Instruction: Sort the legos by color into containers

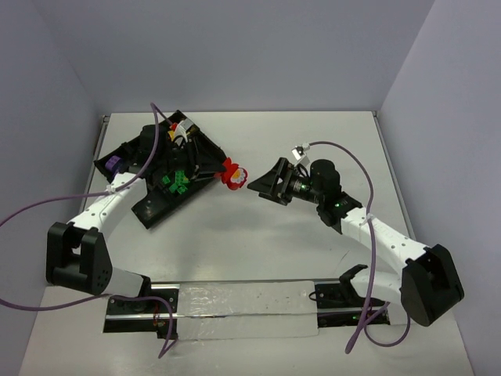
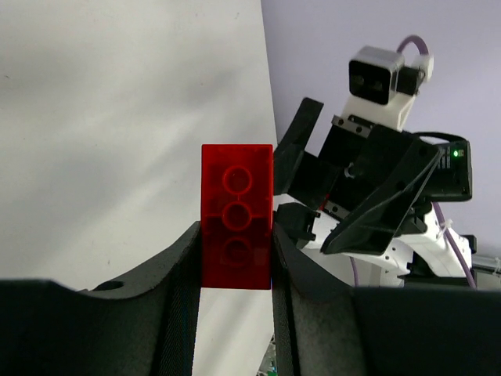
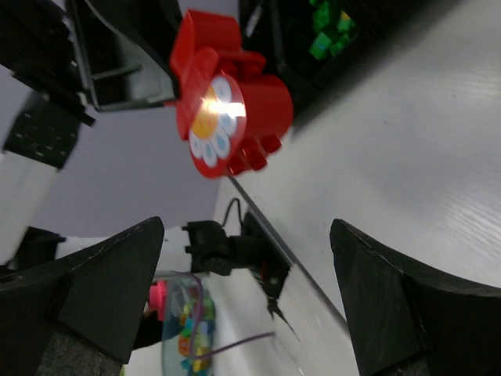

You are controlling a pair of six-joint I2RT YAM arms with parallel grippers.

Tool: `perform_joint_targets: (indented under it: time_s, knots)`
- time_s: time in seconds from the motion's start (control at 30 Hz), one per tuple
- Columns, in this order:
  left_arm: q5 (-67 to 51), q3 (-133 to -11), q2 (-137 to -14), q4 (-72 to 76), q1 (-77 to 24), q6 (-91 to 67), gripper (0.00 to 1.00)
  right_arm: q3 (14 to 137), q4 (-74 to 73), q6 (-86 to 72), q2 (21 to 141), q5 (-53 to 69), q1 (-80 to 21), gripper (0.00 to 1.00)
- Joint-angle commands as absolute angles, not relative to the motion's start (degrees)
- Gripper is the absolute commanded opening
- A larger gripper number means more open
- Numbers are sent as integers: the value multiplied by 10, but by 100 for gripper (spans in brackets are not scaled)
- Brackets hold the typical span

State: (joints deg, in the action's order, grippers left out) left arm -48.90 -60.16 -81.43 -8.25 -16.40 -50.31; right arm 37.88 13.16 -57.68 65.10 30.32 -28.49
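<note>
Left jaws on glossy red brick (image 2: 236,227)

The surface (image 1: 313,235) is a pale, matte white top, bare across its middle and right. A black divided tray (image 1: 156,207) lies flat on its far-left part, turned at an angle to the edges. Along the near edge lies a shiny crinkled strip (image 1: 243,309), and a purple cable (image 1: 376,335) loops by its right end.
</note>
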Motion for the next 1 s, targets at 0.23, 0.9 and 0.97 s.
perform_joint_targets:
  time_s: [0.23,0.9,0.97]
  knots:
    - [-540,-593,-759,-30,-159,-521,0,394,353,-674,743,353,-277,93]
    - [-546,-612,-774,-42,-159,-509,0,434,581,-751,872,485,-287,32]
    - [-543,-616,-775,-54,-159,-500,0,423,593,-760,870,483,-287,17]
